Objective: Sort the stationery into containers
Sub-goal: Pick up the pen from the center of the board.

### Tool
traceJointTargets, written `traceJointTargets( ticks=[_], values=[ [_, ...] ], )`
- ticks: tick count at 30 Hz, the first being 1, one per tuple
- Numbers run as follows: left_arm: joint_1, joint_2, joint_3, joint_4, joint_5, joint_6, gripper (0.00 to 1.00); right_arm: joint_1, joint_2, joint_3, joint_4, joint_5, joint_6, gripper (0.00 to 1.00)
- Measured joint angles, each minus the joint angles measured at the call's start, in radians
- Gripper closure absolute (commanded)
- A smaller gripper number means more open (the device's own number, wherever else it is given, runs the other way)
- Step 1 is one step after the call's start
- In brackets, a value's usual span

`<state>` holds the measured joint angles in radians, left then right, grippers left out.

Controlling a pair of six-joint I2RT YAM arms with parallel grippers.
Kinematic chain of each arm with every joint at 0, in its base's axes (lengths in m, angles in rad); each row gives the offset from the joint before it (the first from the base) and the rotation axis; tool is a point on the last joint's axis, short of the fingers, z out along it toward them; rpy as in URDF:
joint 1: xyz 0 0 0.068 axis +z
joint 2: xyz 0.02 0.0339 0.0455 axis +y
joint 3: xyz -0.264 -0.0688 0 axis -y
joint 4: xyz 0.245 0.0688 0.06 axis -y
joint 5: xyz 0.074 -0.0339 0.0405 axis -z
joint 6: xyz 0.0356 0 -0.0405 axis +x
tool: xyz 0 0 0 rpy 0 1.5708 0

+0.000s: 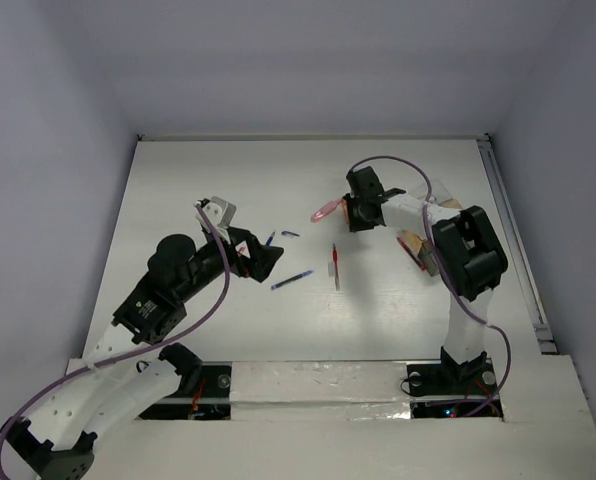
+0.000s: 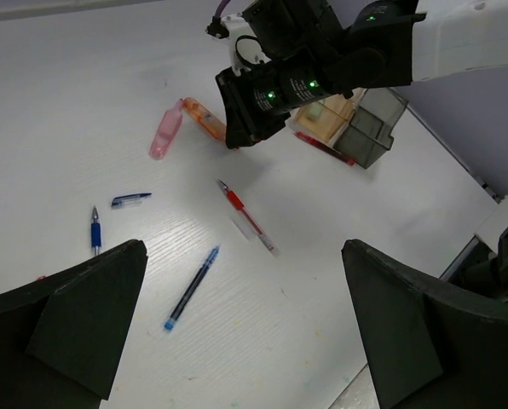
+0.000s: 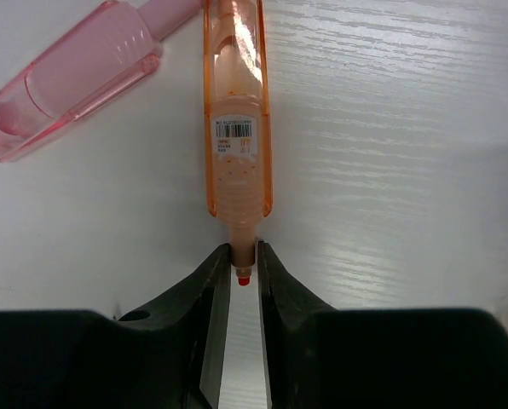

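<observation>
Loose pieces of stationery lay on the white wood-grain table, among them two stubby translucent markers, one pink and one orange; two slim red pens, one out in the open and one lying against the containers; one long blue pen; and two short blue bits. The containers, boxy plastic in tan and smoky grey, sat half hidden behind the right arm, so their number could not be told. The orange marker was a rounded plastic tube with a white barcode label and a red nib. The right gripper pinched its narrow nib end. The left gripper hung over the table with its jaws spread wide, holding nothing.
</observation>
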<state>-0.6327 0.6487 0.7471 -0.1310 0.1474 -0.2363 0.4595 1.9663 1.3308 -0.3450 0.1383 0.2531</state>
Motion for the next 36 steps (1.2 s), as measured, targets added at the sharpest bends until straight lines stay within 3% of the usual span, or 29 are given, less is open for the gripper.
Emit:
traceJointTargets(
  ticks=[9, 13, 17, 23, 30, 36],
  values=[
    [0.0, 0.046, -0.003, 0.057, 0.034, -0.112, 0.01, -0.002, -0.005, -0.029, 0.045, -0.024, -0.048, 0.8],
    [0.0, 0.071, -0.031, 0.089, 0.035, -0.178, 0.01, -0.002, -0.008, -0.037, 0.06, -0.032, -0.056, 0.99],
    [0.0, 0.084, -0.076, 0.13, 0.028, -0.263, 0.01, -0.003, -0.039, -0.079, 0.087, -0.035, -0.055, 1.0],
    [0.0, 0.105, -0.117, 0.223, 0.023, -0.347, 0.01, -0.002, -0.24, -0.222, 0.095, -0.063, -0.04, 1.0],
    [0.0, 0.245, -0.117, 0.365, 0.052, -0.396, 0.01, 0.047, -0.52, -0.299, 0.102, -0.107, -0.027, 1.0],
    [0.0, 0.308, -0.115, 0.413, 0.063, -0.394, 0.14, 0.137, -0.665, -0.323, 0.053, -0.207, -0.035, 1.0]
  ],
)
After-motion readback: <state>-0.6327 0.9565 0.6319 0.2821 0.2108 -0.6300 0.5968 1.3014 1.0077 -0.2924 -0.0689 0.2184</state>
